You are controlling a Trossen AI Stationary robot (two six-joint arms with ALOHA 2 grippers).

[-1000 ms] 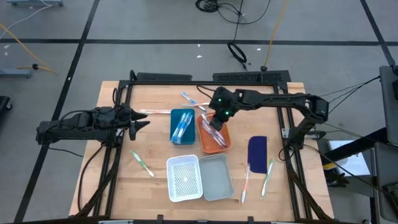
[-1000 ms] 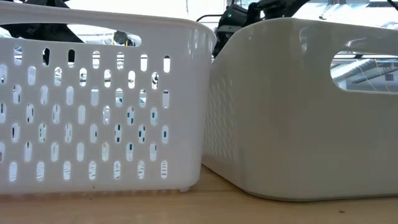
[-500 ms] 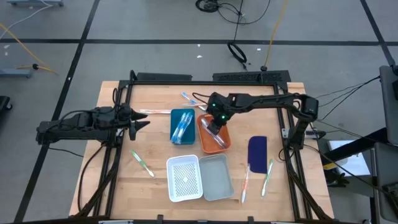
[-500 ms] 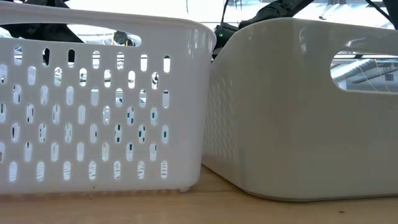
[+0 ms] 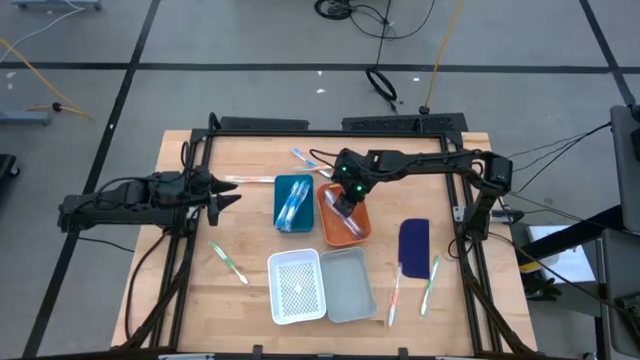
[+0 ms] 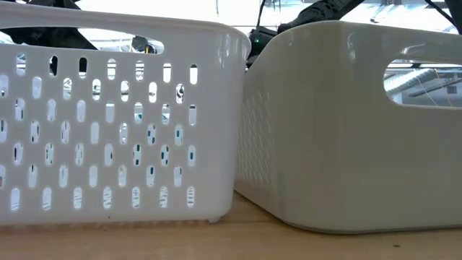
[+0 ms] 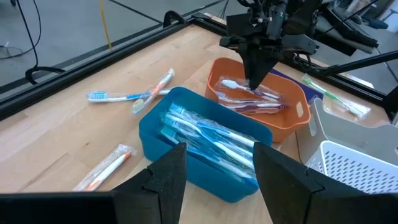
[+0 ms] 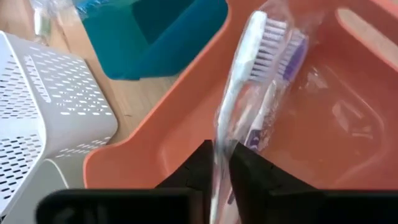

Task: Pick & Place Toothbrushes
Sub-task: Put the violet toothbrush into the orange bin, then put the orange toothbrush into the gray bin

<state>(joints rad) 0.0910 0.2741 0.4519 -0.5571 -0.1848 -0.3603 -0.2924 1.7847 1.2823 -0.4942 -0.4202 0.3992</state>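
My right gripper (image 5: 345,200) reaches down into the orange tray (image 5: 352,232), shut on a clear-wrapped white toothbrush (image 8: 249,68). More wrapped toothbrushes (image 7: 261,102) lie in that tray. The blue tray (image 5: 292,203) beside it holds blue toothbrushes (image 7: 205,134). Loose toothbrushes lie on the table: a green one (image 5: 228,262) near left, an orange (image 5: 395,290) and a green one (image 5: 430,283) near right, a blue one (image 5: 305,158) at the far side. My left gripper (image 7: 217,186) waits open at the table's left. My right gripper pinches the wrapped toothbrush by its handle (image 8: 222,149), below the bristle head, between its two fingers. The fingers (image 7: 254,71) slant down from above into the orange tray. The brush's head end (image 8: 264,37) reaches out ahead of the fingers, over the tray's floor.
A white perforated basket (image 5: 297,287) and a grey bin (image 5: 348,283) stand at the near edge and fill the low view. A dark blue flat oblong piece (image 5: 413,243) lies right of the orange tray. A black frame (image 5: 330,128) borders the table.
My right gripper has sunk into the orange tray with the wrapped toothbrush, then kept still over the last half second.
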